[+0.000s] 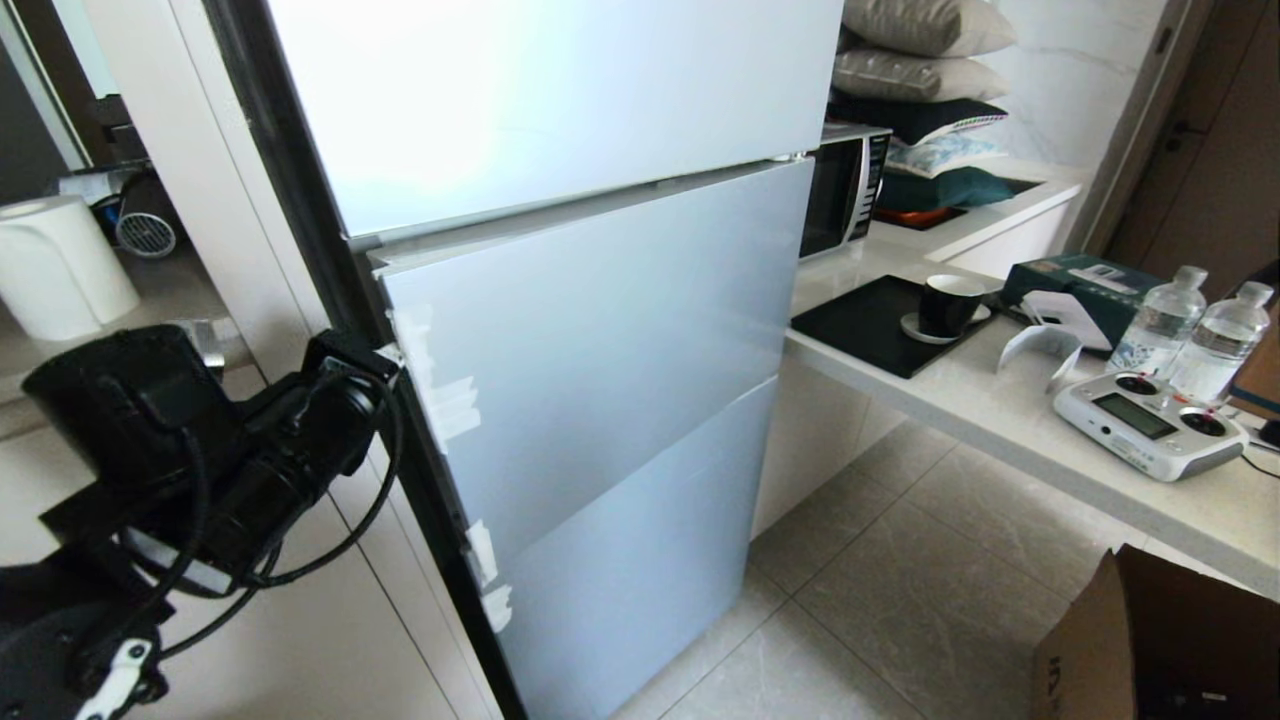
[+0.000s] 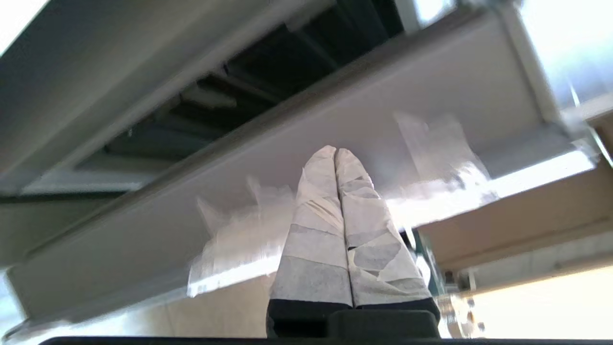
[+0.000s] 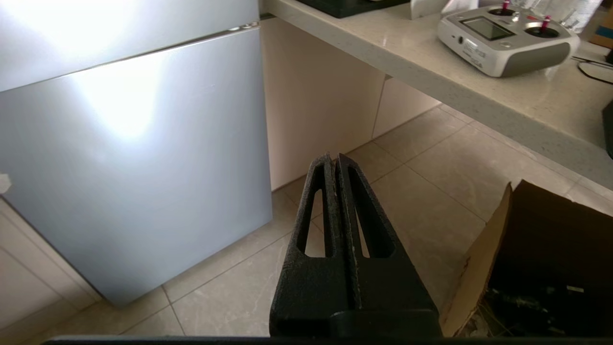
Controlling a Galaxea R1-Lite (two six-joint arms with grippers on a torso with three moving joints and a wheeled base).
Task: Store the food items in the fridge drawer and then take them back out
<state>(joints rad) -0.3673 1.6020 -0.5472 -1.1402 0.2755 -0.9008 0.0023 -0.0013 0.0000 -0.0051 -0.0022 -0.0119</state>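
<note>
Left gripper (image 2: 336,153) pressed closed (taped fingers) at left edge of fridge's middle door panel (image 1: 600,340); right gripper (image 3: 334,160) closed, empty, parked low.

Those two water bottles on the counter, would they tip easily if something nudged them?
Probably. The water bottles stand tall and narrow, so a high nudge could topple them. They look clear and thin-walled, likely squashy. Standing close together, one might knock the other.
</note>
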